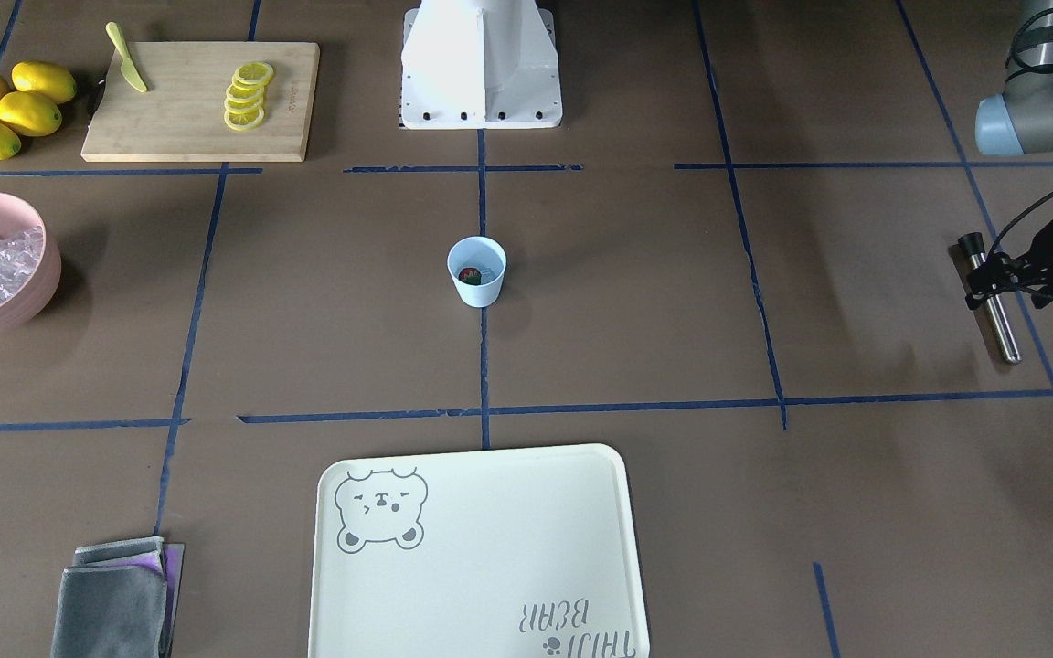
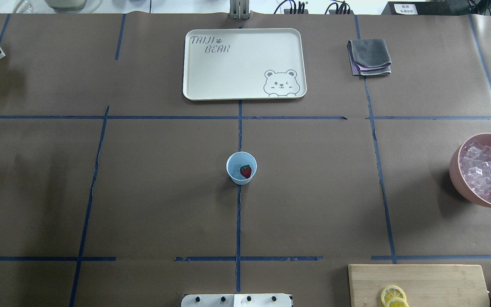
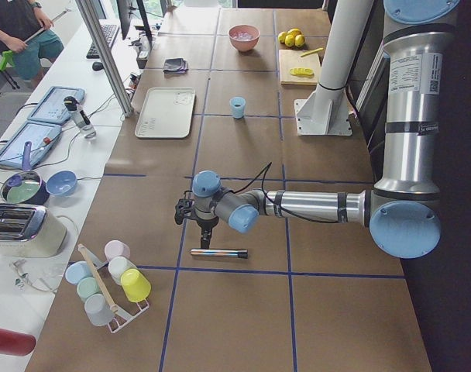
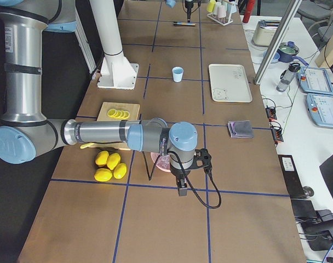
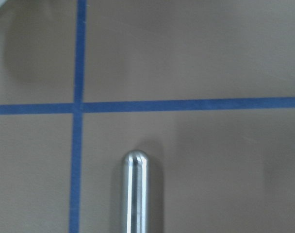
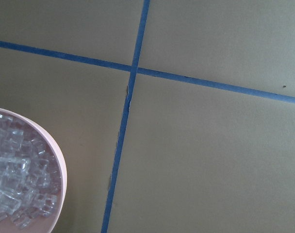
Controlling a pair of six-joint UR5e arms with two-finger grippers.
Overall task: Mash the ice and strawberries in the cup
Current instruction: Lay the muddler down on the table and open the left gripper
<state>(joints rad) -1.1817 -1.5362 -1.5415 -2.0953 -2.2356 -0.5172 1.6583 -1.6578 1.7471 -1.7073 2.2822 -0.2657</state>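
Left claw (image 1: 983,285) hangs over the steel rod (image 1: 1002,324), wide open.

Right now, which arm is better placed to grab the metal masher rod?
Left. The left gripper hangs right over the metal rod, while the right gripper is far off at the table's other end, near the pink bowl of ice.

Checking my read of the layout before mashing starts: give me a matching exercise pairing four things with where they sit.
Things:
1 strawberry
2 ice
3 lemon slices
4 metal rod

Places:
A on the cutting board
B lying on the table
C in the cup
D in the pink bowl

Pairs: 1-C, 2-D, 3-A, 4-B.
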